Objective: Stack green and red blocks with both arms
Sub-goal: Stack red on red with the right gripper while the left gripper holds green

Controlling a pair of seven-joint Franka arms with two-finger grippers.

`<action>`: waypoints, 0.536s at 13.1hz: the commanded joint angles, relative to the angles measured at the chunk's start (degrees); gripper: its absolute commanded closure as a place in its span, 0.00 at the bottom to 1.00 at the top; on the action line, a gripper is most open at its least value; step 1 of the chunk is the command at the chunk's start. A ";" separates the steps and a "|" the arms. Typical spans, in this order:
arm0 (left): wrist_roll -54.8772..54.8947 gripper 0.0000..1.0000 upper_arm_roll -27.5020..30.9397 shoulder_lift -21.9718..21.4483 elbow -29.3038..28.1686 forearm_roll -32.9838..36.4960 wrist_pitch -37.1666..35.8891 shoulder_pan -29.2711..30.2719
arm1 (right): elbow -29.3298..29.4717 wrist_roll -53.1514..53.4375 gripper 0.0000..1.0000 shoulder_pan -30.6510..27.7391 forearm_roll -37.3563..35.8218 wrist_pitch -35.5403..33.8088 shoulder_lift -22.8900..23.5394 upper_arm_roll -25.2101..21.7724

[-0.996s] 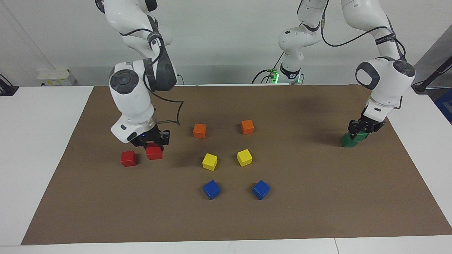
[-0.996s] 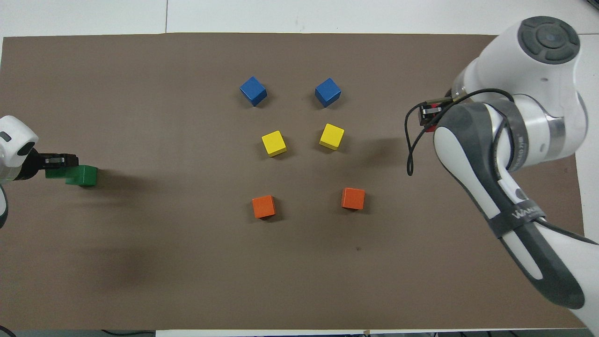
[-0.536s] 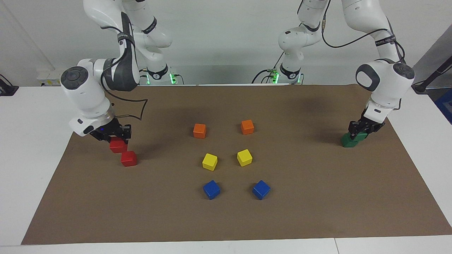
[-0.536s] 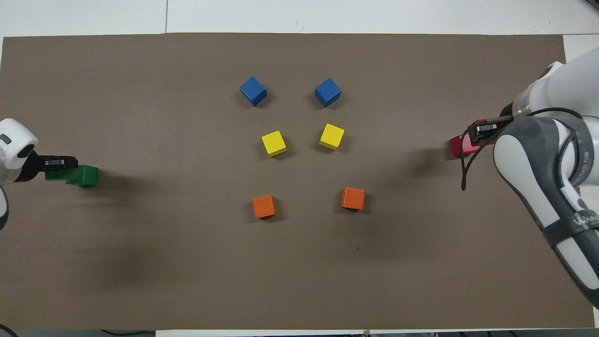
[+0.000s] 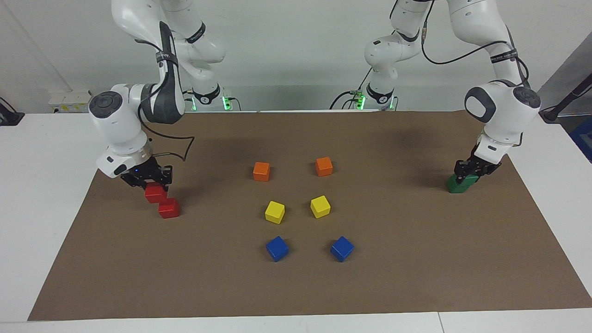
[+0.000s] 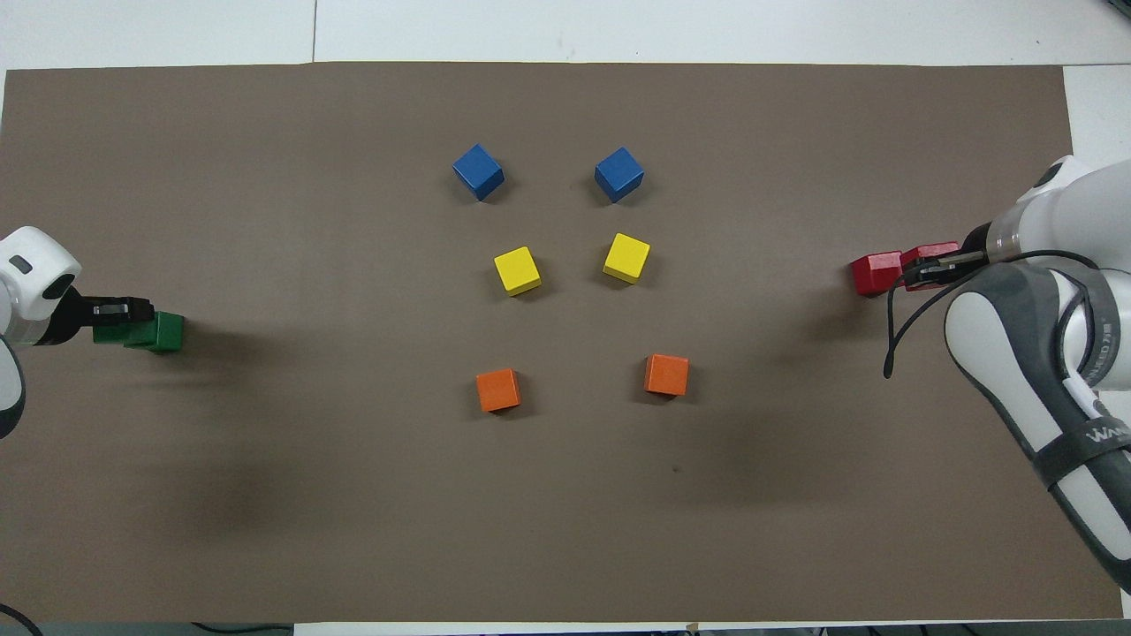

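While six spare cubes are sitting mid-mat, the right gripper (image 5: 147,180) is hanging at the right arm's end of the tabletop (image 5: 41,185), its fingers clamping a red cube (image 5: 154,193) held in the air. In the facing view, that cube is showing at about eleven o'clock from the second red cube (image 5: 169,208), which is lying on the brown mat (image 5: 416,277); whether the two are touching cannot be told. At the left arm's end, the left gripper (image 5: 471,170) is gripping a green cube (image 5: 468,181) that is resting on the lower green cube (image 5: 455,185), offset from it. Two orange cubes (image 5: 261,171) are lying nearest the robots, two yellow cubes (image 5: 274,212) next, and two blue cubes (image 5: 277,248) farthest.
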 commanded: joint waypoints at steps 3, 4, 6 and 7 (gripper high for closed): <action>1.49 1.00 -0.35 0.19 -1.02 -0.95 1.79 0.67 | -1.29 1.10 1.00 -0.28 0.43 3.51 0.90 0.54; 1.49 0.68 -0.35 0.19 -1.02 -0.95 1.70 0.67 | -1.29 1.46 1.00 -0.37 0.51 4.12 1.16 0.54; 1.58 0.00 -0.35 0.27 -0.50 -0.95 1.00 0.67 | -1.20 1.81 1.00 -0.19 2.96 4.31 1.61 0.54; 1.58 0.00 -0.35 0.27 -0.32 -0.86 0.65 0.58 | -1.29 1.81 1.00 -0.19 3.50 4.31 1.78 0.54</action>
